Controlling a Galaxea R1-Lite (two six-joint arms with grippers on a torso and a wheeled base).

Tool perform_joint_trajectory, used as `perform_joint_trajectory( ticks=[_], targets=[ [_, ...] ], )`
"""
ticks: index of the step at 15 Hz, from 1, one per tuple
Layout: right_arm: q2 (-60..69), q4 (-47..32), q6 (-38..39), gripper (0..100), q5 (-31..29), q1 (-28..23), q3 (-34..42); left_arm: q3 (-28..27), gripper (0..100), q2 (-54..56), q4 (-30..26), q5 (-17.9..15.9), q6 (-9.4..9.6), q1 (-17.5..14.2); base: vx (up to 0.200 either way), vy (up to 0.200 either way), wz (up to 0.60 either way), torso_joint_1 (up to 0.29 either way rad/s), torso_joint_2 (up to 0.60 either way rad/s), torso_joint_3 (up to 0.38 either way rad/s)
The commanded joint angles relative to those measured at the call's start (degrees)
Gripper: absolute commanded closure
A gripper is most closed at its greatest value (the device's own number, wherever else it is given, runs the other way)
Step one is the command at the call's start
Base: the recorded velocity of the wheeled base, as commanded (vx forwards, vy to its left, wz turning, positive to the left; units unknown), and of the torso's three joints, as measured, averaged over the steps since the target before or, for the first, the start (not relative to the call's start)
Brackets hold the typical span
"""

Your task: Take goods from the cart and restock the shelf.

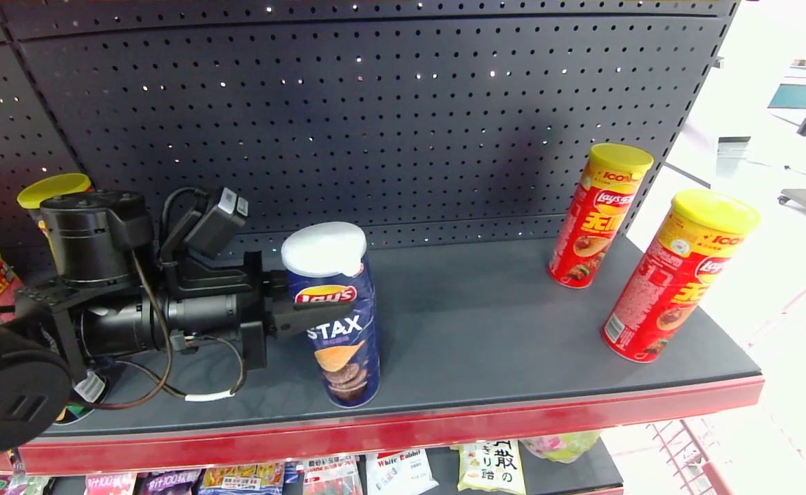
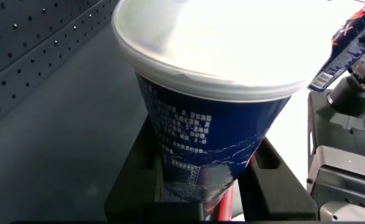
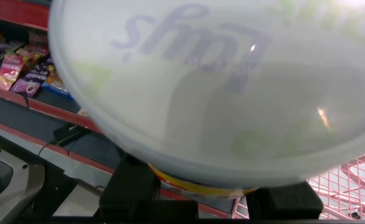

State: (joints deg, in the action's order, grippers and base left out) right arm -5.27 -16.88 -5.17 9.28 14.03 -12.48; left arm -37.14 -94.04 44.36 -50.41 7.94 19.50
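Shop aisle in front of me.
Pegboard (image 1: pixel 375 124) backs my shelf (image 1: pixel 485 330); red chip cans (image 1: pixel 599 216) at three o'clock, snack packets (image 1: pixel 403 471) at six.

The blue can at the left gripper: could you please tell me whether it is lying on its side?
No, the blue can is upright with its white lid on top, in the left gripper.

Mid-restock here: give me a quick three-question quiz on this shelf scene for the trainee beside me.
1. True or false: the blue can in the left gripper lies on its side.
2. How many red cans stand to its right on the shelf? A one, B two, C four.
3. Fill in: the other can, in the right gripper, has a ____ lid.
Key: 1 false, it is upright; 2 B; 3 white.
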Motion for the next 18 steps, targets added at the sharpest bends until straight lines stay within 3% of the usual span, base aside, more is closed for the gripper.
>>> perform_joint_trajectory(
  ticks=[1, 12, 13, 17, 18],
  targets=[
    [-0.1, 0.1, 0.0, 100, 0.0, 0.0, 0.0, 1.7, 100, 1.7, -0.3, 0.0, 0.06, 0.1, 0.0, 0.0, 0.0, 0.0, 0.0, 0.0],
    [0.0, 0.1, -0.1, 100, 0.0, 0.0, -0.2, 4.2, 100, 3.5, -0.3, 0.5, 0.15, 0.1, 0.0, 0.0, 0.0, 0.0, 0.0, 0.0],
    [-0.1, 0.1, 0.0, 100, 0.0, 0.0, -0.3, 4.3, 0, 3.5, -0.2, 0.5, 0.24, 0.1, 0.0, 0.0, 0.0, 0.0, 0.0, 0.0],
    [-0.1, 0.0, -0.1, 100, 0.1, 0.0, -0.8, 5.7, 0, 5.6, -0.4, 2.1, 0.06, 0.1, 0.0, 0.0, 0.0, 0.0, 0.0, 0.0],
    [-0.4, 0.0, -0.1, 100, 0.1, 0.0, -1.2, 6.8, 0, 6.9, -0.4, 4.1, -0.03, 0.0, 0.0, 0.0, 0.0, 0.0, 0.0, 0.0]
  ],
)
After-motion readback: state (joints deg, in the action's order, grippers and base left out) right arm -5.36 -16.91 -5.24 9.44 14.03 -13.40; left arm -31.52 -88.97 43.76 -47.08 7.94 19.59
